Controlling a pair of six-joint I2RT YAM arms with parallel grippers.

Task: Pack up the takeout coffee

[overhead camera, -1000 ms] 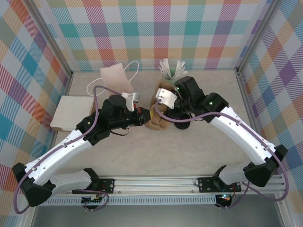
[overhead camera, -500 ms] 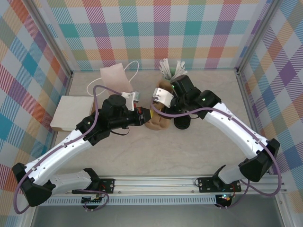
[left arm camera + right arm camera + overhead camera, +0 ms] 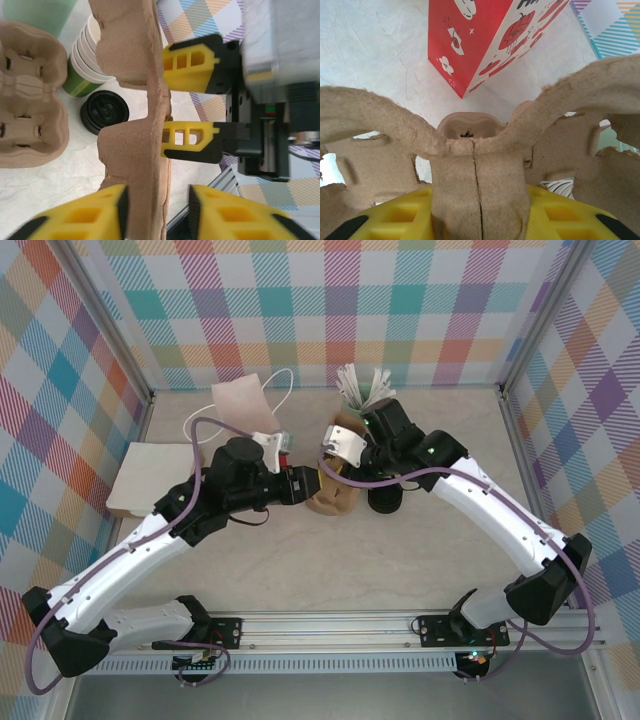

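Meeting over pale table (image 3: 420, 570), both arms converge on brown pulp cup carrier (image 3: 132, 145). Second carrier (image 3: 30, 100) lies on table beyond it. Red printed box (image 3: 470, 40) stands behind held carrier. Stack of lidless green cups (image 3: 87, 65) sits just beside takeout coffee (image 3: 105, 112): black lid showing, on table near second carrier, apart from both grippers. Right gripper (image 3: 479, 200) clamped on carrier's centre post. Left gripper (image 3: 157, 197) astride carrier wall, fingers parted, gap on one side.

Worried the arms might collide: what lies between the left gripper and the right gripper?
A brown pulp cup carrier: in the top view it sits between the left gripper and the right gripper.
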